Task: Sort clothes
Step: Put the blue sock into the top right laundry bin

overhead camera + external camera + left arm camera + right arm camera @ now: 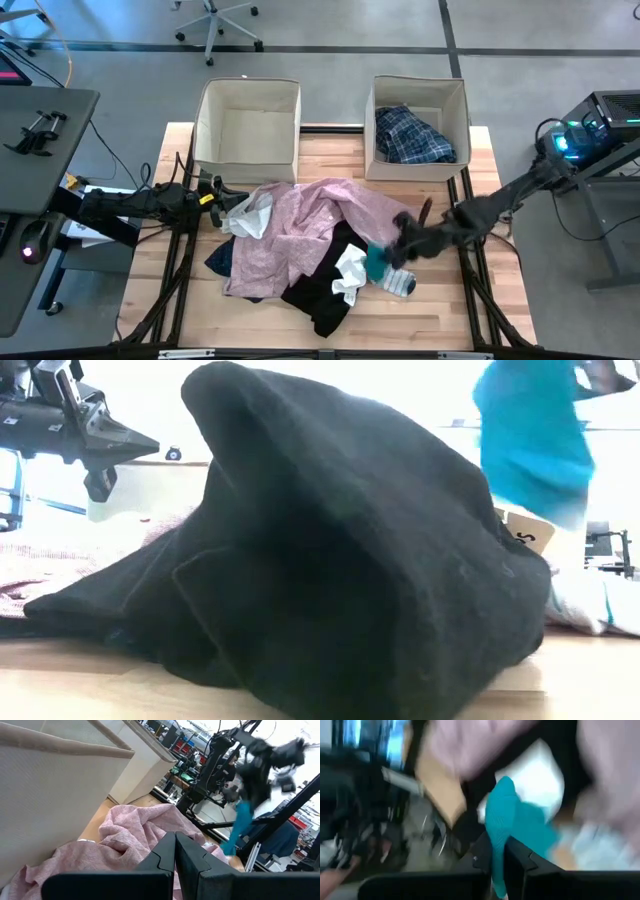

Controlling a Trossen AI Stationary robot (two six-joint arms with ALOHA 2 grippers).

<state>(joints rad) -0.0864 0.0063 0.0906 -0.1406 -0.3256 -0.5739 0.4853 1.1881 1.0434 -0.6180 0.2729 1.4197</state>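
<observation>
Right claw point(497, 862) pinching teal sock point(512, 827), lifting it above clothes pile on counter point(180, 300); left claw point(175, 855) closed, empty, hovering beside pink shirt point(300, 225); plaid shirt point(412, 137) lying in right box point(460, 100)

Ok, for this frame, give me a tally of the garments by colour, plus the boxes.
Pink shirt: 1
Black garment: 1
Blue plaid shirt, in the right-hand box: 1
White cloths: 2
Teal sock, held in the right gripper: 1
Striped sock: 1
Navy garment, mostly hidden under the pink: 1
Beige boxes: 2
Total: 8 garments, 2 boxes
</observation>
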